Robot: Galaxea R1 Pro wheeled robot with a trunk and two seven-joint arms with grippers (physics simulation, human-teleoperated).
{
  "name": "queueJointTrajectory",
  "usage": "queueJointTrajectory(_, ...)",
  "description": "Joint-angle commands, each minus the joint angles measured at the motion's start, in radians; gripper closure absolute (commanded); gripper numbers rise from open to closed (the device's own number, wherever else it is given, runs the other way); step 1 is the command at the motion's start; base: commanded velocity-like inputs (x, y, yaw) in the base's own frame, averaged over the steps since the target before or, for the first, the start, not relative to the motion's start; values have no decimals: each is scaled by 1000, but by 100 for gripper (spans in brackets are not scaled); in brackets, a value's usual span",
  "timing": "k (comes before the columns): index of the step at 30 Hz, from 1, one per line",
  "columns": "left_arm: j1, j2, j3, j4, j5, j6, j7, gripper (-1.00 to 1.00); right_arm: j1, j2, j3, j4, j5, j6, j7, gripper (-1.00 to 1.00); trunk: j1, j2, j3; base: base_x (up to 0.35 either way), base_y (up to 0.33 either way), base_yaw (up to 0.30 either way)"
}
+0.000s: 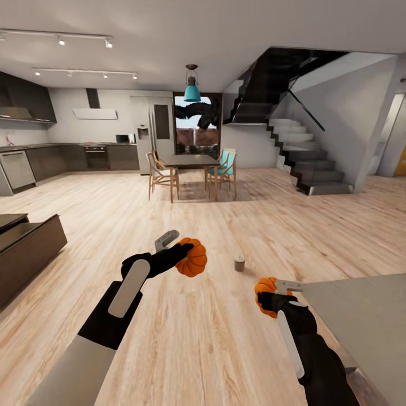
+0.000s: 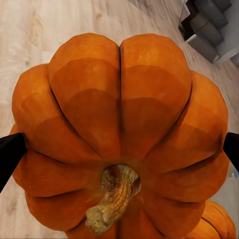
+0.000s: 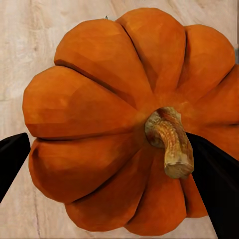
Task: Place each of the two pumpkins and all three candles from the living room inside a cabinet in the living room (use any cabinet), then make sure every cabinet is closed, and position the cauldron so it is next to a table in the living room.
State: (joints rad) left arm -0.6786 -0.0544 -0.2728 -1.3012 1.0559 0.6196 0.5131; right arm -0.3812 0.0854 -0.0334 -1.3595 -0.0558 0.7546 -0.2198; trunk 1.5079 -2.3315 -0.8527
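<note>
— so where were the pumpkins?

— both off the floor, one in each tool. the left pumpkin (image 1: pixel 192 257) sat clamped in the left tool (image 1: pixel 179 252), raised above the wooden floor (image 1: pixel 225 349). the right pumpkin (image 1: pixel 265 294) was gripped by the right tool (image 1: pixel 275 298), just beside the corner of the table (image 1: pixel 361 321).

— how were they held?

— across the belly. in the left wrist view the black fingers (image 2: pixel 10 154) pressed on opposite flanks of the ribbed body, stem (image 2: pixel 114 196) pointing at the camera. same on the right, fingers (image 3: pixel 12 159) to either side, stem (image 3: pixel 169 142) between.

— would they slip?

— i judged them light, rigid and fairly smooth; the ribs gave the pads some purchase. the stem looked too thin and crooked to grasp, so the widest part was the sensible place.

— anything else about?

— one candle (image 1: pixel 239 263) stood upright on the floor between the two arms, apart from both. the cabinet (image 1: pixel 28 248) lay at the far left, with a drawer seemingly pulled out, well apart from the pumpkins.
</note>
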Motion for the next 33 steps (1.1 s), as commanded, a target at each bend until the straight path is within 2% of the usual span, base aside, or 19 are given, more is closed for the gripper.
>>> queueJointTrajectory(1,-1,0,1,-1,12,-1,10,100,-1,1,0,-1,-6,3,-6,100,0,-1,-1,120,-118,-5)
queueJointTrajectory(9,-1,1,13,-1,12,-2,10,100,-1,2,0,-1,-6,3,-6,100,0,-1,-1,87,-18,-1)
queueJointTrajectory(20,-1,1,14,-1,13,-3,10,100,-1,2,1,-1,-4,3,-7,100,0,-1,-2,316,0,0)
queueJointTrajectory(33,-1,1,15,-1,13,-3,10,100,-1,2,1,-1,-4,3,-7,100,0,-1,-15,330,0,0)
